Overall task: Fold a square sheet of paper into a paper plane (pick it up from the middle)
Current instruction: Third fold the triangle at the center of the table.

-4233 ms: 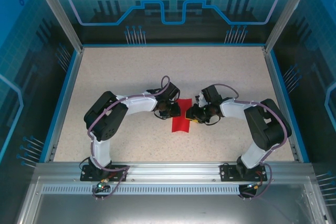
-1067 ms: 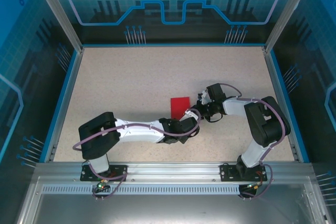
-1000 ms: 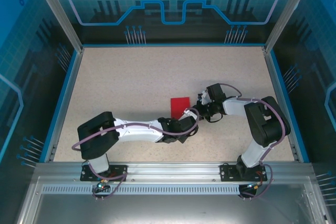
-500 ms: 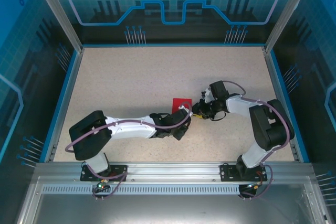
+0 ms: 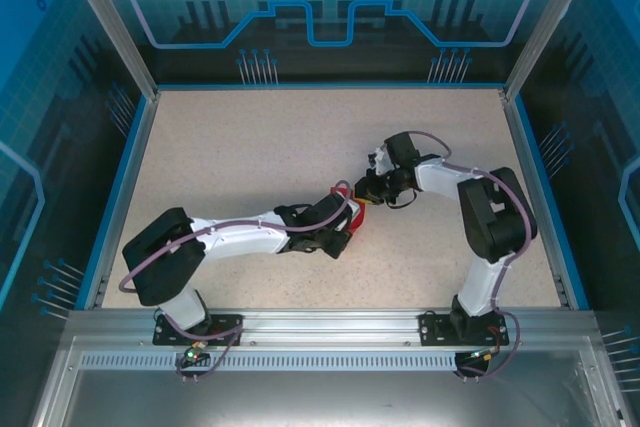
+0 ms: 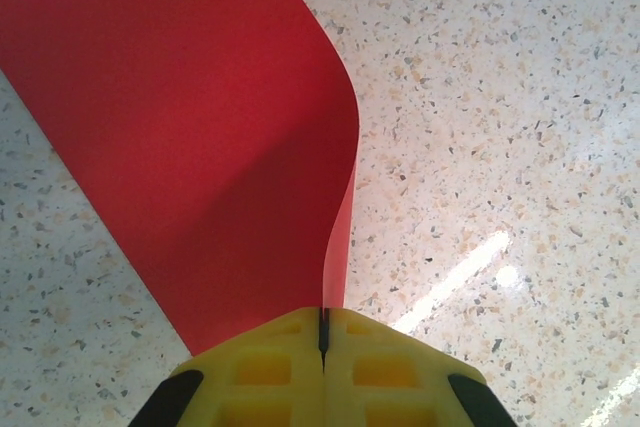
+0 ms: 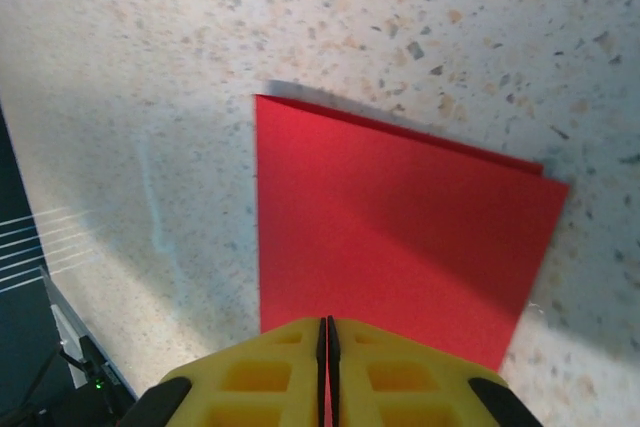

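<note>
The left tool (image 6: pixel 322 335) and the right tool (image 7: pixel 325 335) each pinched an edge of the square sheet of paper (image 6: pixel 200 137). The thin, smooth red sheet bowed above the speckled surface (image 6: pixel 500 97).

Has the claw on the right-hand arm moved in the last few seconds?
Yes. The right gripper, pinching the red paper, has shifted toward the table's far blue edge.
</note>
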